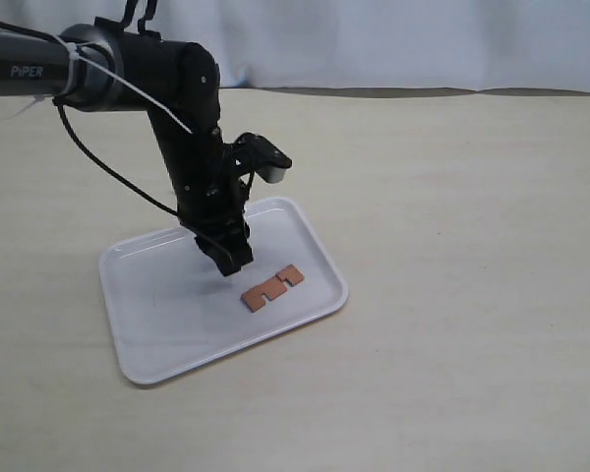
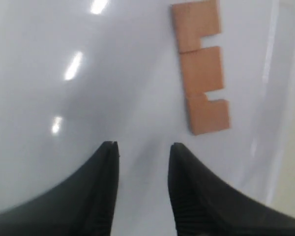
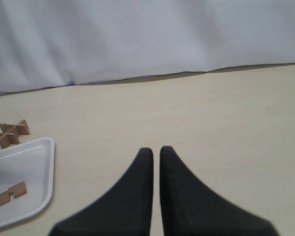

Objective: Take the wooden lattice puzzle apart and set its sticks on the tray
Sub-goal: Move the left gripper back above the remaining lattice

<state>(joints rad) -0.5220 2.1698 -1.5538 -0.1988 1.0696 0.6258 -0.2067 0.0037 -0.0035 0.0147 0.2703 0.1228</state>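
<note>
The left end effector [image 1: 232, 262] hangs open and empty, low over the tray [image 1: 138, 366], with nothing between its fingers. One notched stick [image 1: 272, 287] lies flat on the tray floor just beside it. The right end effector [image 3: 152, 156] is closed on nothing above the worktop [image 3: 226, 113]. Well apart from it, the partly assembled wooden lattice puzzle [image 3: 10, 132] stands on the worktop just beyond the tray's corner.

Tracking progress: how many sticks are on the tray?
1: a stick lying flat on the tray, beside the left end effector. The arm may hide others.
</note>
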